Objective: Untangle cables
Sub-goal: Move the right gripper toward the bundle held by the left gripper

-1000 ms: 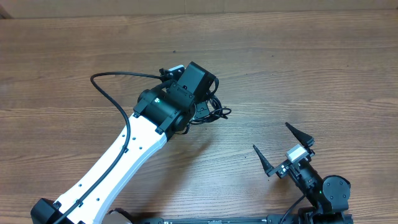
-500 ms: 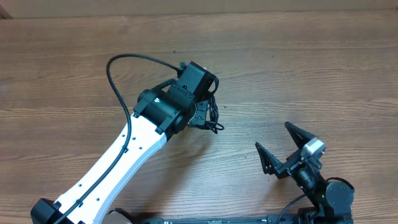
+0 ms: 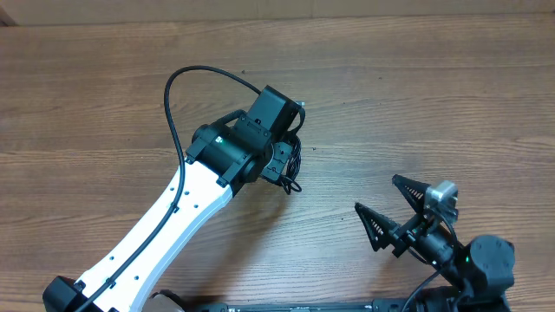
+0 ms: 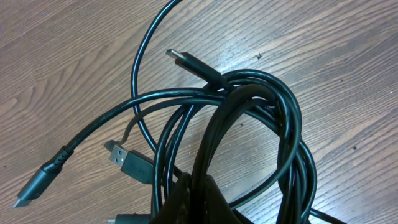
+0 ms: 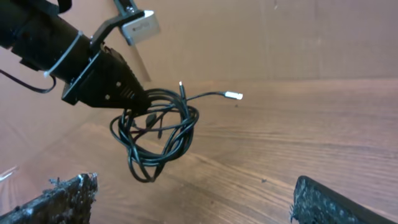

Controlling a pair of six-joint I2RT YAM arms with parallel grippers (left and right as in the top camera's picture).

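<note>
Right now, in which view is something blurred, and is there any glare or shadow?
Overhead: sharp, even light, no glare, a faint shadow beside the left arm. Left wrist: cables sharp, very close. Right wrist: cables clear, the right pincer's fingers soft and grainy.

table (image 3: 451, 104): brown wood grain | wall (image 5: 280, 37): plain tan, behind the table's far edge | speck (image 4: 258, 56): small, dark, on table
</note>
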